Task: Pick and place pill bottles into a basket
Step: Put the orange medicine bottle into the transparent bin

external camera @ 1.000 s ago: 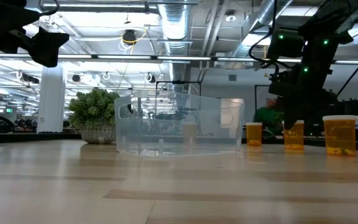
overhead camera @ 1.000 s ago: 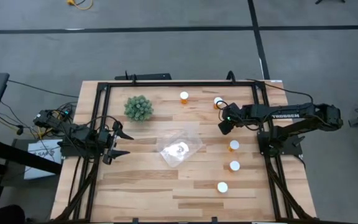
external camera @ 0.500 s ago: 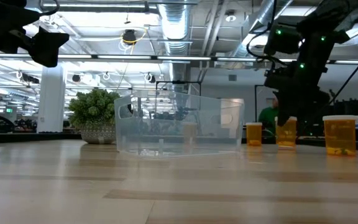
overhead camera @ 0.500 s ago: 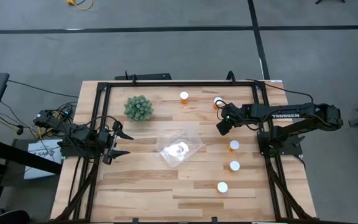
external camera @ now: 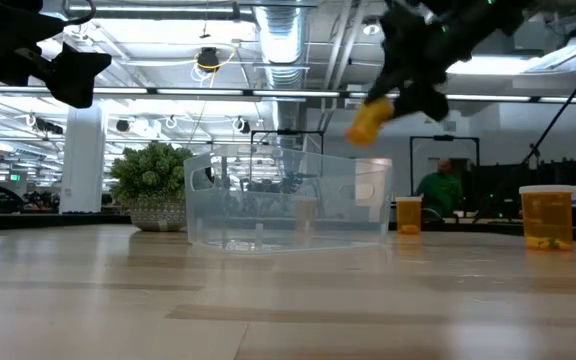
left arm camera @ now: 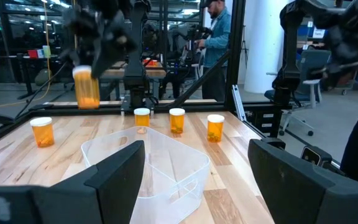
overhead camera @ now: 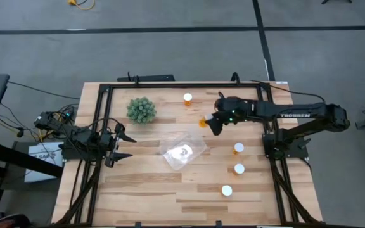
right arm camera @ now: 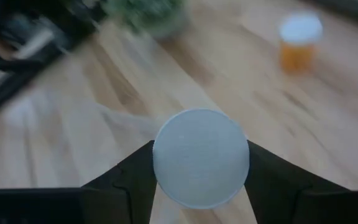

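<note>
My right gripper (overhead camera: 209, 123) is shut on an orange pill bottle (external camera: 370, 118), high above the table just right of the clear plastic basket (overhead camera: 183, 150). No bottle stands inside the basket (overhead camera: 184, 151). Other bottles stand on the wood at the far side (overhead camera: 187, 98) and in a row at the right (overhead camera: 238, 147), (overhead camera: 239, 168), (overhead camera: 227, 190). My left gripper (overhead camera: 128, 145) waits open at the table's left edge, its fingers wide apart in the left wrist view (left arm camera: 207, 180). My right gripper pinches the bottle at its white-cap end (right arm camera: 201, 157) between its two fingers (right arm camera: 135, 180), one on each side. The fingers slant down from the table's right. The orange body (external camera: 366, 122) sticks out tilted below them, lifted clear of the table.
A green spiky ball-shaped plant (overhead camera: 141, 109) stands at the far left of the table. A black frame (overhead camera: 170, 85) runs along the table's edges. A person (left arm camera: 216, 25) stands beyond the table. Bare wood lies at the near left.
My right gripper has risen from the table with the pill bottle and gone toward the table's left, toward the basket. The bottle, which stood upright on the wood, is now lifted clear and tilted.
</note>
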`<state>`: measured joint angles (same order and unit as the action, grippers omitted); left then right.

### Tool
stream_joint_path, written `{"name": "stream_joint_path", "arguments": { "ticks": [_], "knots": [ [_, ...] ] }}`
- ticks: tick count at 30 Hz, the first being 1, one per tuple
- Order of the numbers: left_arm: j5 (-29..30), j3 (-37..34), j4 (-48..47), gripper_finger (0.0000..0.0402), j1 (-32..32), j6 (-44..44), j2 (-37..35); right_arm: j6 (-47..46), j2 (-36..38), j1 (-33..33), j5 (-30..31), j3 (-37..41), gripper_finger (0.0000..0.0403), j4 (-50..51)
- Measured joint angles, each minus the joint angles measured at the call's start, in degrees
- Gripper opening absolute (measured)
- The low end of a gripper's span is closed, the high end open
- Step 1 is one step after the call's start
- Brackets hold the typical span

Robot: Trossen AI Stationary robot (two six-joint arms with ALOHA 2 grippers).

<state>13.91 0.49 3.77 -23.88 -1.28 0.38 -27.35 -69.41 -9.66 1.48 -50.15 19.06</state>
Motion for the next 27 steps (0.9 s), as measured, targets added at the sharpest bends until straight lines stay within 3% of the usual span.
{"name": "stream_joint_path", "arguments": {
  "ticks": [5, 12, 19, 27],
  "knots": [
    [0.0, 0.0, 0.0, 0.0277, 0.0, 0.0, 0.0, 4.4, -3.3, 2.0, -0.1, -4.8, 0.0211, 1.3],
    [0.0, 0.0, 0.0, 0.0277, 0.0, 0.0, 0.0, 11.4, -13.4, 6.6, -0.1, -10.6, 0.0195, 1.6],
    [0.0, 0.0, 0.0, 0.0277, 0.0, 0.0, 0.0, 13.9, -19.2, 8.9, -0.1, -12.2, 0.0219, 1.6],
    [0.0, 0.0, 0.0, 0.0277, 0.0, 0.0, 0.0, 14.6, -24.7, 8.8, -0.1, -12.2, 0.0198, 1.7]
  ]
}}
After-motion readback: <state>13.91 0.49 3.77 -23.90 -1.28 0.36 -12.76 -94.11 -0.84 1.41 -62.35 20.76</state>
